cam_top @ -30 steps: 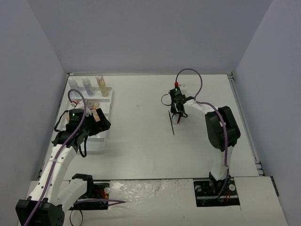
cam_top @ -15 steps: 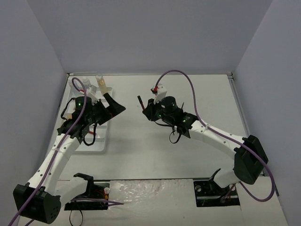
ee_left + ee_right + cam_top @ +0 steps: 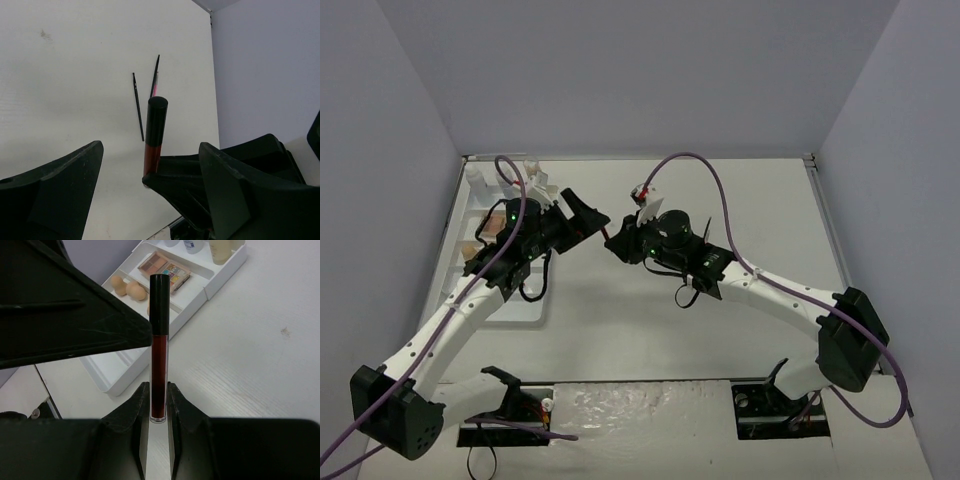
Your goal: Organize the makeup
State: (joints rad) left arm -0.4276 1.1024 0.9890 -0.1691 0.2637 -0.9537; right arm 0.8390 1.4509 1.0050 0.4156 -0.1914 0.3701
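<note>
Pale grey walls box in a white tabletop (image 3: 650, 330), and both arms meet over its upper middle in the overhead view. The right gripper (image 3: 159, 399) is clamped on the bottom end of a slim red lip-gloss tube with a black cap (image 3: 159, 340), holding it upright between its fingers. Firm grip there. The left gripper (image 3: 588, 216) sits right opposite, jaws well apart. From the left wrist view the tube stands in the gap between them, touching neither finger as far as I can see. Beyond it, two thin black pencils (image 3: 138, 107) lie near each other on the table, one with a pink streak beside it. In the upper left of the right wrist view, the white slotted tray (image 3: 120, 375) holds peach egg-shaped sponges (image 3: 134, 290) in one compartment and a flat eyeshadow palette (image 3: 167, 270) in the next. Bottles (image 3: 220, 250) stand at its far end, cropped by the frame edge.
</note>
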